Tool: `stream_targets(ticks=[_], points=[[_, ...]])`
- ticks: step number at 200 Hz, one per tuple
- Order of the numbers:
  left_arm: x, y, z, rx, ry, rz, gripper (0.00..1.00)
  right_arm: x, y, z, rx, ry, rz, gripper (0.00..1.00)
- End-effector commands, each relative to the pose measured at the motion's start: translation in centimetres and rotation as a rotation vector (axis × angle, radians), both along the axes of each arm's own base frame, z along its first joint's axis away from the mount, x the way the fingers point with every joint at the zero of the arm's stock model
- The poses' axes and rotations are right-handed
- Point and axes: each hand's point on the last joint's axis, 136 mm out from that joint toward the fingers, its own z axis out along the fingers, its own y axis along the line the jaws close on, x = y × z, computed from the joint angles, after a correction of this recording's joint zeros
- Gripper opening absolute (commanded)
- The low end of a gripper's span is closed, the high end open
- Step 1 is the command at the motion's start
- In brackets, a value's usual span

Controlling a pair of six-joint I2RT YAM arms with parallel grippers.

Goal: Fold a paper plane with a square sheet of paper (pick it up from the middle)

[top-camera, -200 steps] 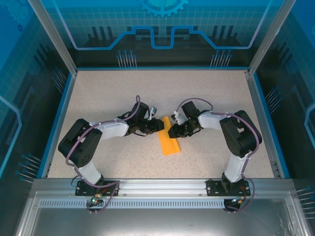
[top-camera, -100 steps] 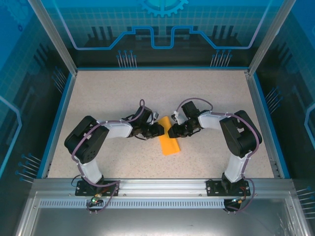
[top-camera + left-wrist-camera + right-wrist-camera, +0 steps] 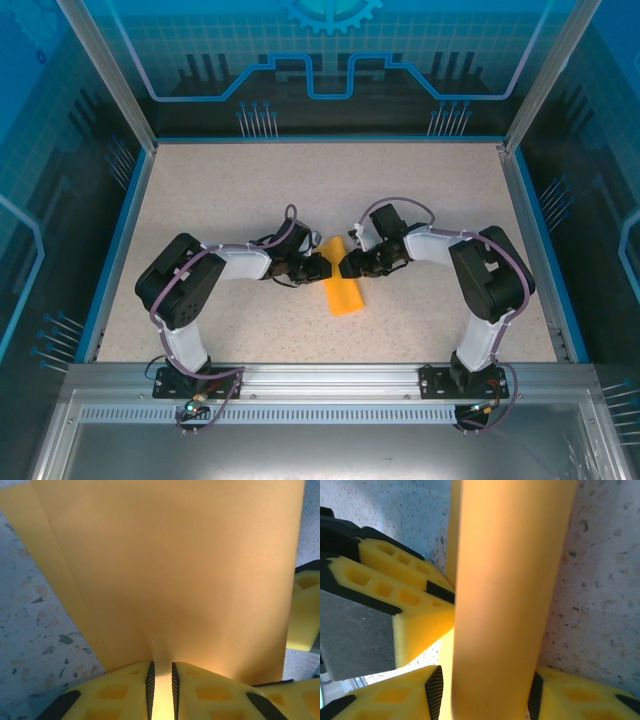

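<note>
Speckled beige table (image 3: 200,190) with a blue rim, see-through panels with blue graphics (image 3: 320,60) around it, and both arms folded in toward the middle so they meet over the orange-yellow paper (image 3: 343,293). From the top camera the paper is folded into a narrow strip lying roughly in the center of the table, a bit tilted, with its near end poking out below the two grippers and a small bit showing above them. The left gripper (image 3: 322,265) comes at it from the left and the right gripper (image 3: 347,267) from the right, tips pretty much nose to nose. On the left wrist cam the paper (image 3: 170,570) runs up across most of the frame, with a second layer peeking out along its left edge, and the left gripper (image 3: 161,672) has its jaws squeezed down to a thin slit with the paper pinched in there. On the right wrist cam the paper (image 3: 505,580) looks like a rounded band running up the frame, and the right gripper (image 3: 485,695) has its jaws set about as wide as that band, pads on both sides of it, but it's not holding it yet.
</note>
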Motion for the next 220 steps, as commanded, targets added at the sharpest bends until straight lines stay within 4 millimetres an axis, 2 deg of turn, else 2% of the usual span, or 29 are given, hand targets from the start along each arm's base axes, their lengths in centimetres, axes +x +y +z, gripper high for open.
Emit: stream_targets(ticks=[1,65,118,148,202,220], points=[[-0.7,0.4,-0.6,0.048,0.011,-0.026,0.2,1.3,-0.5,2.0,0.001,-0.046,-0.019,0.51],[-0.3,-0.3,0.4,0.02,-0.012,-0.038,0.2,3.0,0.1,1.4,-0.018,-0.043,0.016,0.53],[-0.3,-0.9,1.6,-0.02,-0.024,-0.052,0.23,3.5,-0.3,0.3,-0.071,-0.043,0.041,0.46],[-0.1,-1.3,3.2,-0.05,-0.047,-0.053,0.25,3.5,-0.7,-0.3,-0.109,-0.048,0.065,0.41],[0.5,-1.7,6.7,-0.085,-0.1,-0.057,0.32,3.6,-1.1,-0.7,-0.178,-0.079,0.115,0.39],[0.7,-1.0,7.5,-0.034,-0.117,-0.049,0.34,3.6,-1.0,-0.6,-0.189,-0.087,0.135,0.38]])
